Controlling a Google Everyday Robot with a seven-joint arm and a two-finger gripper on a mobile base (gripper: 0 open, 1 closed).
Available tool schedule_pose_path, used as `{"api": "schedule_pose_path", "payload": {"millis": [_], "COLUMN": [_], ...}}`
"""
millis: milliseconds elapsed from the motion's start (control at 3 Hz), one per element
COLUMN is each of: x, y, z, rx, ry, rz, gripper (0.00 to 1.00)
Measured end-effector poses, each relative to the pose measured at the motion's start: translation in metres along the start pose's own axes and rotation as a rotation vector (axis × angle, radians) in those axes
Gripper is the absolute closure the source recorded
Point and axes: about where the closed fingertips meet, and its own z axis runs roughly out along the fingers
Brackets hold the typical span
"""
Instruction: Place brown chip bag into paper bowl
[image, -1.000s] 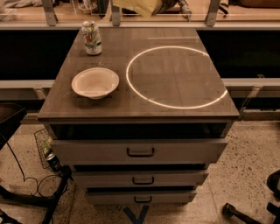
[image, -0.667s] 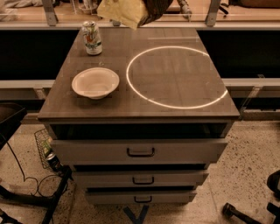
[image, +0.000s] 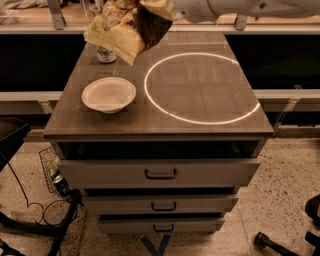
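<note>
The brown chip bag (image: 125, 30), crinkly tan and dark brown, hangs in the air over the far left part of the cabinet top. My gripper (image: 159, 10) is at the top edge of the camera view on a white arm that reaches in from the upper right, and it is shut on the bag's upper right end. The paper bowl (image: 109, 94), white with a flared rim, sits empty on the top's left side. It is nearer the front than the bag and a little left of it.
A green-and-white soda can (image: 106, 54) stands behind the bowl, half hidden by the bag. A bright ring of light (image: 200, 87) lies on the wooden top (image: 165, 125). Drawers (image: 160, 172) face front. A wire basket (image: 50, 167) sits on the floor at left.
The arm has come in from the top with the bag, which has moved down and left over the back of the top and now covers part of the can.
</note>
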Motion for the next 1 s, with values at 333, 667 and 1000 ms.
{"api": "schedule_pose_path", "payload": {"millis": [333, 667, 1000], "x": [-0.003, -0.004, -0.008], "y": [0.023, 0.046, 0.066], "z": [0.017, 0.034, 0.047], "rx": [-0.031, -0.073, -0.137], "ry": [-0.073, -0.124, -0.162], "rz": [0.077, 0.150, 0.209], "gripper": [1.00, 1.00, 1.00]}}
